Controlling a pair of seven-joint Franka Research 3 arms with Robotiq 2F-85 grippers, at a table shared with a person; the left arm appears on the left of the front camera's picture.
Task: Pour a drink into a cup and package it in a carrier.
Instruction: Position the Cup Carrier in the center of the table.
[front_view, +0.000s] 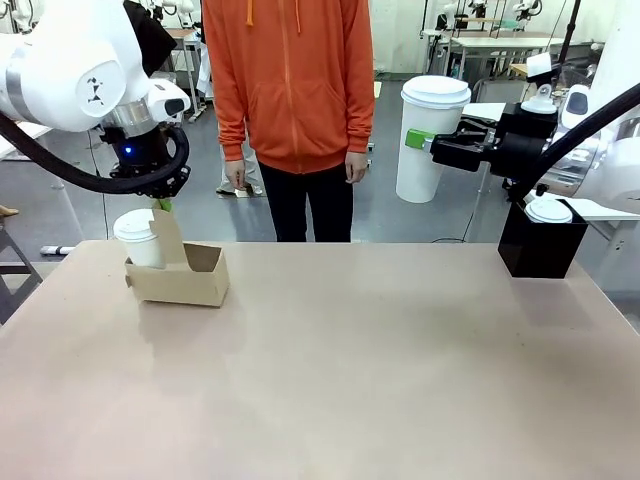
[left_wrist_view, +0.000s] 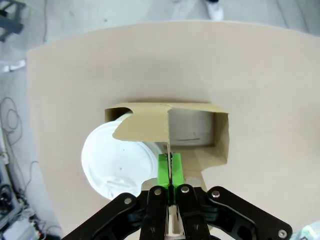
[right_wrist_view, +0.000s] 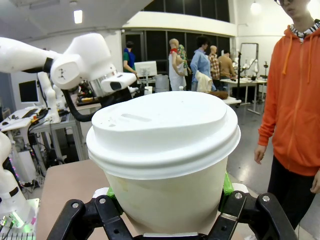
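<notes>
The brown cardboard carrier (front_view: 190, 280) stands at the table's left with a lidded white cup (front_view: 137, 237) in one hole. From above, my left gripper (front_view: 164, 206) is shut on the carrier's upright handle. In the left wrist view the green pads (left_wrist_view: 165, 170) pinch the handle's edge, with the carrier (left_wrist_view: 200, 131) and the cup's lid (left_wrist_view: 112, 160) below. My right gripper (front_view: 420, 140) is shut on a second lidded white cup (front_view: 428, 178), held in the air at the right; the right wrist view shows this cup (right_wrist_view: 165, 165) between the fingers (right_wrist_view: 95, 217). The drink is hidden.
A black box (front_view: 540, 250) with a white lid (front_view: 548, 210) on top stands at the table's right edge. A person in an orange hoodie (front_view: 290, 85) stands at the far side, hands down. The table's middle (front_view: 350, 360) is bare.
</notes>
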